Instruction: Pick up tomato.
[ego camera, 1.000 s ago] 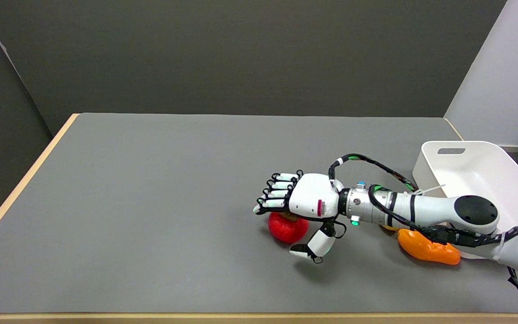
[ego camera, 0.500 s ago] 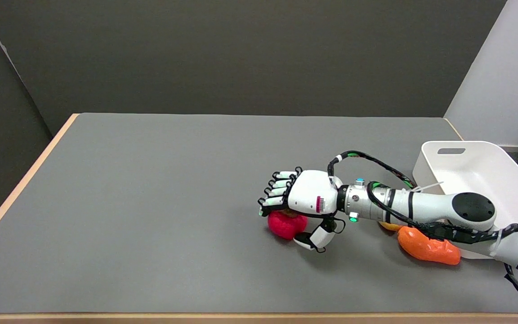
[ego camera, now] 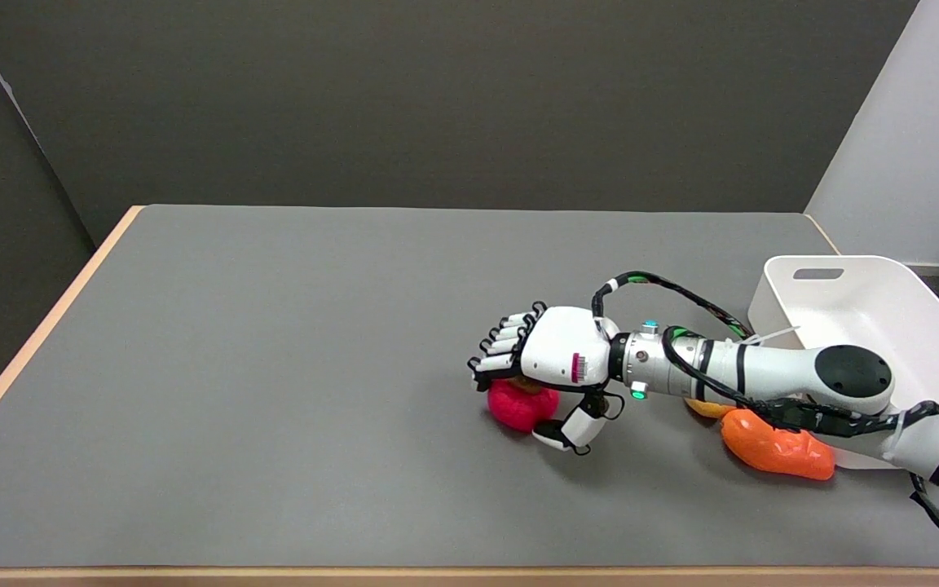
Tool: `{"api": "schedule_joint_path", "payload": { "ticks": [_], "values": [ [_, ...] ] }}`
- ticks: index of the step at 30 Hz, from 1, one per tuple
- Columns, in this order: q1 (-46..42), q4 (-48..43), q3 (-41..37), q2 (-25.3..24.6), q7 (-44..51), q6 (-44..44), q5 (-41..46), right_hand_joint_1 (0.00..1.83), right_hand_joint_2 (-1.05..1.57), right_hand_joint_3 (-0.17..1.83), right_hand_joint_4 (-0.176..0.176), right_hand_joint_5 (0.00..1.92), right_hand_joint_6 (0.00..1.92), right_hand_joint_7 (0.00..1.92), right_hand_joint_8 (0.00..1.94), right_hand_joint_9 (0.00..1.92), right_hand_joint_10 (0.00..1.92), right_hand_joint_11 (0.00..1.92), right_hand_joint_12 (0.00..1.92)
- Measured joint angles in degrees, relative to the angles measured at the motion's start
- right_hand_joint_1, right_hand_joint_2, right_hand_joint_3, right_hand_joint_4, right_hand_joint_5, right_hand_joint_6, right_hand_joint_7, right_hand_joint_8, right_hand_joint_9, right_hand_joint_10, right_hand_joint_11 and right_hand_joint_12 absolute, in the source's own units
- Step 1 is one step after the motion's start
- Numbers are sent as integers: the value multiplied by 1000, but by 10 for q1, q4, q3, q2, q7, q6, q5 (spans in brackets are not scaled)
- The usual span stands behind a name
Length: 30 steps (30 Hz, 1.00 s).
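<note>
The right hand [ego camera: 555, 363] is seen low over the tomato [ego camera: 521, 405], which rests on the grey worktop [ego camera: 274, 408] right of centre, well back from the front edge. Compared with a second ago, the thumb has been drawn in from a spread position to the tomato's near right flank, and the fingers [ego camera: 502, 350] have been curled down over its far top. Over the last half second little further closing can be made out. The tomato is thus enclosed between thumb and fingers, but whether a firm clamp has been made cannot be told; it is judged to be still on the worktop, not lifted. The grasp is judged to be nearly complete, with the lift still to be done.

Further right, an orange vegetable [ego camera: 775, 455] is laid on the worktop under the forearm, just beside the front of the white bin [ego camera: 910, 326]. A yellowish thing [ego camera: 702, 408] is glimpsed behind the arm, too hidden to be named. The bin stands at the far right edge of the worktop; nothing can be seen in its visible part, though its near part is covered by the arm.
</note>
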State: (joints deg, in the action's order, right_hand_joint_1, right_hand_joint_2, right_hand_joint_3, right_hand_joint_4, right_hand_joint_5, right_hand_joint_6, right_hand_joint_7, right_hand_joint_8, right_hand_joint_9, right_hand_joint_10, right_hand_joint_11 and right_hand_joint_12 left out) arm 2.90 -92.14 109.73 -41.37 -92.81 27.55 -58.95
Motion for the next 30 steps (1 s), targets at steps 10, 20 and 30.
{"api": "schedule_joint_path", "payload": {
  "ticks": [10,20,30],
  "values": [
    [6,5,2,-1,1,-8,1,1164,1144,247,-77,587,1618,853,1261,801,1290,682,1690],
    [15,7,0,-1,1,-16,-1,1344,1090,272,-163,623,1577,888,1236,731,1427,692,1711],
    [24,-10,-39,-1,2,-35,-12,1343,1066,311,-152,640,1564,891,1237,740,1423,692,1703]
  ]
}}
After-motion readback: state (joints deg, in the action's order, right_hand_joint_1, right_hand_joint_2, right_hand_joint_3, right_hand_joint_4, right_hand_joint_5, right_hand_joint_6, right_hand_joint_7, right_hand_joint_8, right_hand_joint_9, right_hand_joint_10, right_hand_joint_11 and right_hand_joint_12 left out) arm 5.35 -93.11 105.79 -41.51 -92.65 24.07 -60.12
